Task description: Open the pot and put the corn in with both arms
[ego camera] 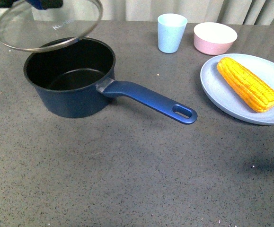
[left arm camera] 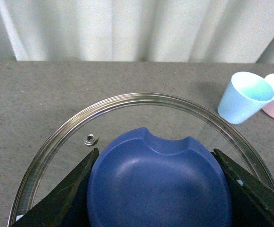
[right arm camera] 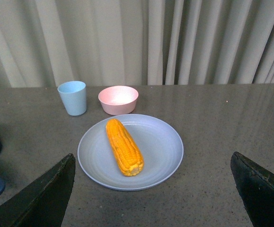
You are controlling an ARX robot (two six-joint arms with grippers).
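On the left half of the grey table (ego camera: 127, 179) stands the pot (ego camera: 70, 78), upright, with its black inside open to view. The glass lid (ego camera: 47, 26) hangs tilted above the pot's far left side. In the front view its near rim crosses the pot's back rim, and most of the mouth is uncovered.

The left gripper (left arm camera: 155, 161) holds the lid from above, with its two jaws closed against both sides of the blue knob (left arm camera: 160, 189). The pot's handle (ego camera: 148, 100) points to the right and a little toward the robot. Its end with the hole lies in the gap between the pot and the plate (ego camera: 222, 101), touching neither.

The corn (ego camera: 246, 83) lies diagonally on this pale blue plate, inside the rim, with its thinner end toward the far side. The plate's right edge is cut off by the front picture's border.

Behind the plate, near the curtain (right arm camera: 174, 42), a light blue cup (ego camera: 171, 32) and a pink bowl (ego camera: 215, 38) stand just beside each other and apart from the plate.

The right gripper (right arm camera: 153, 156) hovers on the near side of the plate with its jaws wide apart and nothing between them. A wide bare stretch of table lies in front of the pot and the plate.
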